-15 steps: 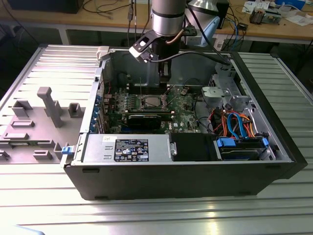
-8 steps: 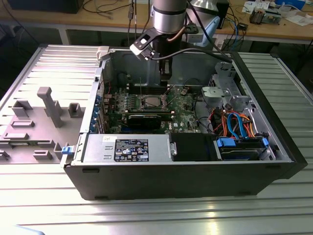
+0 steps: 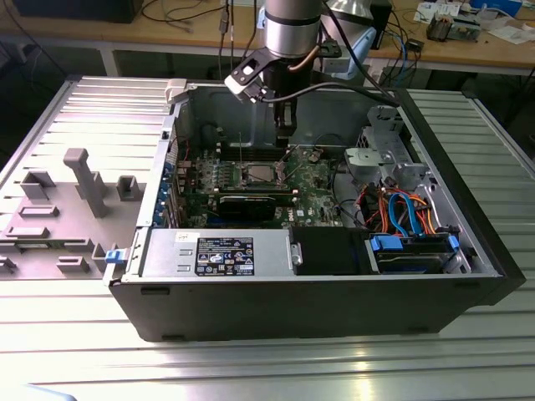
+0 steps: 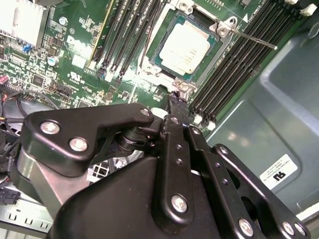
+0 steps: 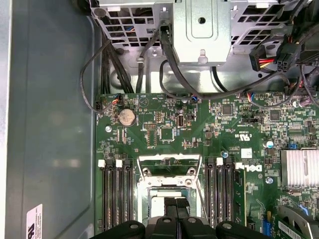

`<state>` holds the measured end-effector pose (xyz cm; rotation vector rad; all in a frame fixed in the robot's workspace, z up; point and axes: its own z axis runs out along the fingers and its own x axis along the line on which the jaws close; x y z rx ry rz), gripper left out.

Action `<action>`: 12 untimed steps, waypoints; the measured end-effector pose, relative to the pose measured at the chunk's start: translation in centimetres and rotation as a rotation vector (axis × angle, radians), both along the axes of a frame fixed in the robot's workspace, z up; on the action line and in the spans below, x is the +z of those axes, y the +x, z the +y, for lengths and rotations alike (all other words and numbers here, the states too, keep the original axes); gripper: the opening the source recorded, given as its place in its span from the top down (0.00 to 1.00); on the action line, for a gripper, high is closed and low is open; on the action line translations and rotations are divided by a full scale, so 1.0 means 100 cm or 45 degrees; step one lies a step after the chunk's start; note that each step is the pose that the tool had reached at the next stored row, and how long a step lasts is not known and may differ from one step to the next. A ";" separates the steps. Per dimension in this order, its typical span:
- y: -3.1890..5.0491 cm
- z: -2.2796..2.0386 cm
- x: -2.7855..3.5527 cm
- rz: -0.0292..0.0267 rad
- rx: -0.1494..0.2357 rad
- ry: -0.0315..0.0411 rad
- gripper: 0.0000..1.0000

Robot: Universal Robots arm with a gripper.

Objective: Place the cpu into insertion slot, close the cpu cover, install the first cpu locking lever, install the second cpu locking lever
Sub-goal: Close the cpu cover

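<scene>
The open computer case (image 3: 292,305) lies on its side on the worktop (image 3: 251,368), so the motherboard (image 5: 224,129) faces up to the arm. The gripper (image 4: 175,97) reaches inside with jaws closed on nothing, suited to pushing rather than grasping, its tips just beside the insertion slot (image 4: 149,69). The cpu (image 4: 185,48) sits in the slot, and the cpu cover (image 4: 215,54) still stands raised beside it. One locking lever (image 4: 254,40) stands unlatched.

We see the arm (image 3: 292,25) hanging in from above, wrist (image 3: 288,58) upright, and the gripper (image 3: 285,132) pointing straight down. In the second wrist view its black fingers (image 4: 173,134) sit pressed together, tips meeting, so pretty much closed up. A camera mount (image 3: 247,79) sticks out off the wrist toward the exterior view's left.
</scene>
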<state>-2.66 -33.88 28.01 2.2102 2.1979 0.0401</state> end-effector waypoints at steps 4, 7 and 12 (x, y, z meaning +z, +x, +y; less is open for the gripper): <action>0.0019 0.0001 -0.0001 0.0106 0.000 0.0002 0.89; 0.0052 0.0000 0.0000 0.0333 0.000 0.0000 0.89; 0.0059 0.0000 0.0000 0.0403 0.000 0.0000 0.89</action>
